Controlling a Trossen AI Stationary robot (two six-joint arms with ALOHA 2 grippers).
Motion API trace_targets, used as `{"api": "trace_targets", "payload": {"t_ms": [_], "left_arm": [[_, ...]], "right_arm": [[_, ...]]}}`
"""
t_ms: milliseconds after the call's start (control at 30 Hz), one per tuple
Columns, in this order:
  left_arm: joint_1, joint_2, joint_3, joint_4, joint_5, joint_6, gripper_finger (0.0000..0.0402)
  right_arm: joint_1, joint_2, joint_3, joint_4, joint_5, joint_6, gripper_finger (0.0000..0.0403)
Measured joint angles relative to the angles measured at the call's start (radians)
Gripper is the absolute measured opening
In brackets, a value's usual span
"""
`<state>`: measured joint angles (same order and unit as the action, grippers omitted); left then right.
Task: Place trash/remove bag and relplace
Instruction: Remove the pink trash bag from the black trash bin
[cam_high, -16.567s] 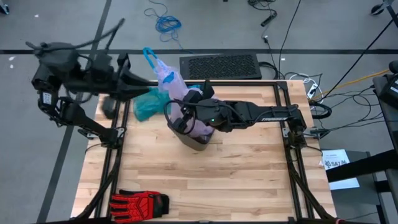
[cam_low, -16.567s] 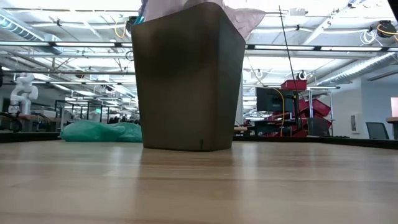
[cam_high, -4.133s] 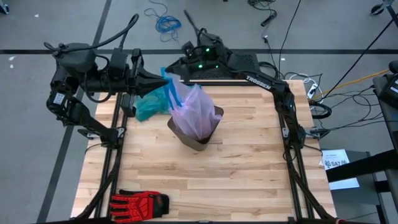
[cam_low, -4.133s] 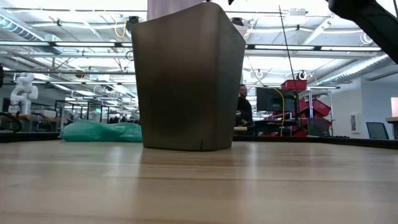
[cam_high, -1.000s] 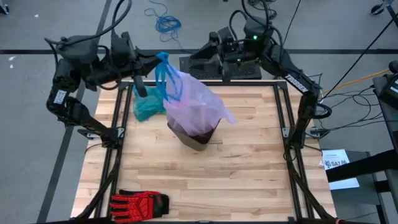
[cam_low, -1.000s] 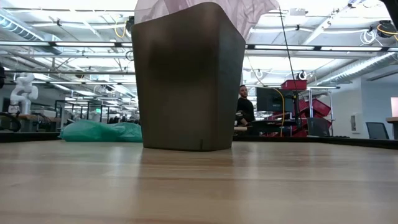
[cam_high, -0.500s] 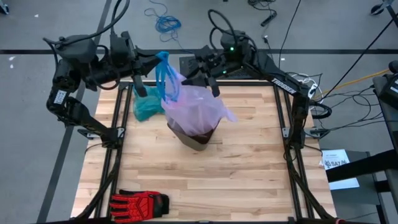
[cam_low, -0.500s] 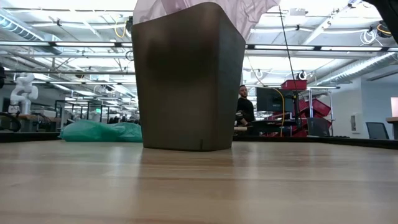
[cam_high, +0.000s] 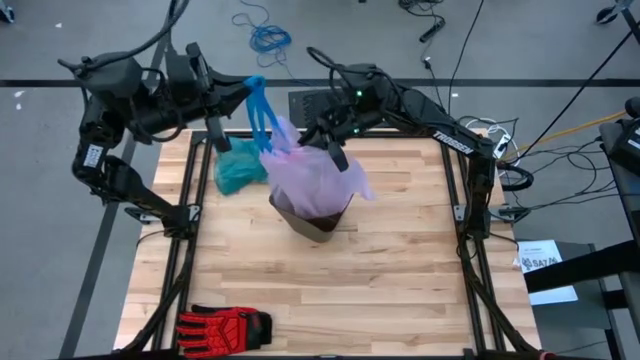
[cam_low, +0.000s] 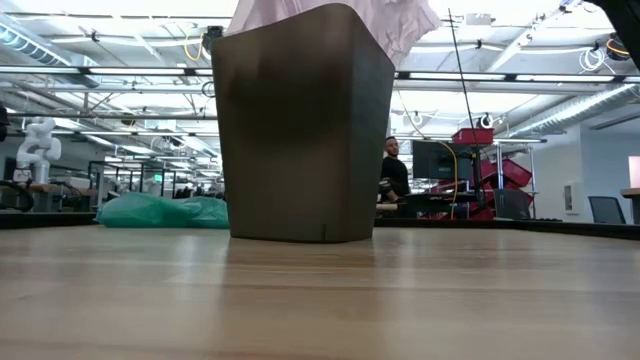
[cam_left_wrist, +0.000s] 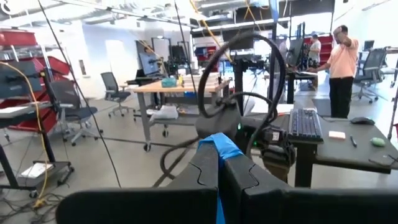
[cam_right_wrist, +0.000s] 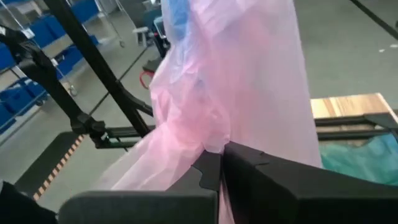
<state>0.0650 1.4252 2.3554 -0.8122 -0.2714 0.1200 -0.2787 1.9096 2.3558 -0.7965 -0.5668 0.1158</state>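
The bag, thin pale pink plastic with blue drawstrings, stands up out of a dark bin at the table's middle; its lower part is inside the bin. The plastic spills over the bin's rim in the low view. My left gripper is high over the table's far left, shut on the drawstring loop. My right gripper comes from the far right and is shut on the bag's upper plastic. My left gripper pinches the top of the blue drawstring loop between its two shut fingers, coming about level from the table's left. The loop hangs below the fingers and runs down to the bag's mouth. My right gripper pinches a gathered fold of pink plastic on the bag's upper far-right side, slanting down from the far right. The bag's lower part stays in the bin.
A crumpled teal-green plastic bag lies on the table left of the bin, also seen in the low view. A red glove lies near the front left corner. A dark mat lies beyond the far edge. People stand in the room behind.
My right gripper has come down from beyond the far edge toward the bag, tipped downward, and shut on the bag's upper plastic. The bag's loose right-hand flap has drawn in toward the bin. My left gripper has kept its hold on the drawstring.
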Motion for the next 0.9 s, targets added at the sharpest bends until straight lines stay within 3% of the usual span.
{"api": "trace_targets", "payload": {"t_ms": [333,467,700,900], "left_arm": [[0.0,-0.013,0.0,0.02,0.0,-0.001,0.0],[0.0,-0.019,0.001,0.019,0.0,-0.002,0.0],[0.0,-0.017,0.001,-0.001,0.003,-0.002,0.0],[0.0,-0.018,0.001,-0.017,0.006,-0.003,0.0]], "right_arm": [[-0.003,0.003,-0.02,-0.009,0.019,-0.003,0.0017],[-0.034,-0.025,-0.003,0.048,0.025,-0.009,0.0071],[-0.089,-0.083,-0.003,0.077,0.023,-0.014,0.0201],[-0.049,-0.125,-0.001,0.084,0.039,-0.032,0.0278]]}}
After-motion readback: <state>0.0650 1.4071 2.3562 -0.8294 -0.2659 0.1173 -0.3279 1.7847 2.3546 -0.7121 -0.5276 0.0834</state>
